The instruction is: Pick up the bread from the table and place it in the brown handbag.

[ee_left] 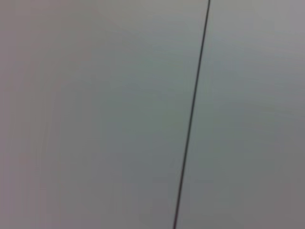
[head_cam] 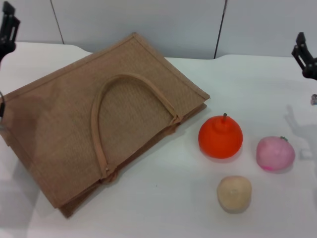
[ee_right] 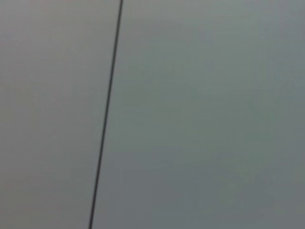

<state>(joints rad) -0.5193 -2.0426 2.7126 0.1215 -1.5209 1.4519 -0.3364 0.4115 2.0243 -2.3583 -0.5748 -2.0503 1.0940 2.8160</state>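
Observation:
The brown handbag (head_cam: pixel 54 139) lies flat on the white table (head_cam: pixel 163 213), filling the left half of the head view, with one loop handle (head_cam: pixel 99 134) resting on top of it. The bread is visible in the head view. My left gripper (head_cam: pixel 7 27) hangs high at the far left edge, above the bag's back corner. At the far right edge my right gripper (head_cam: pixel 304 57) is raised well above the table. Neither holds anything that I can see. Both wrist views show only a grey wall panel with a dark seam.
An orange toy fruit (head_cam: pixel 220 137) stands just right of the bag's opening. A pink peach-like fruit (head_cam: pixel 275 153) lies to its right. A small round beige bread roll sits in front of them. A grey panelled wall backs the table.

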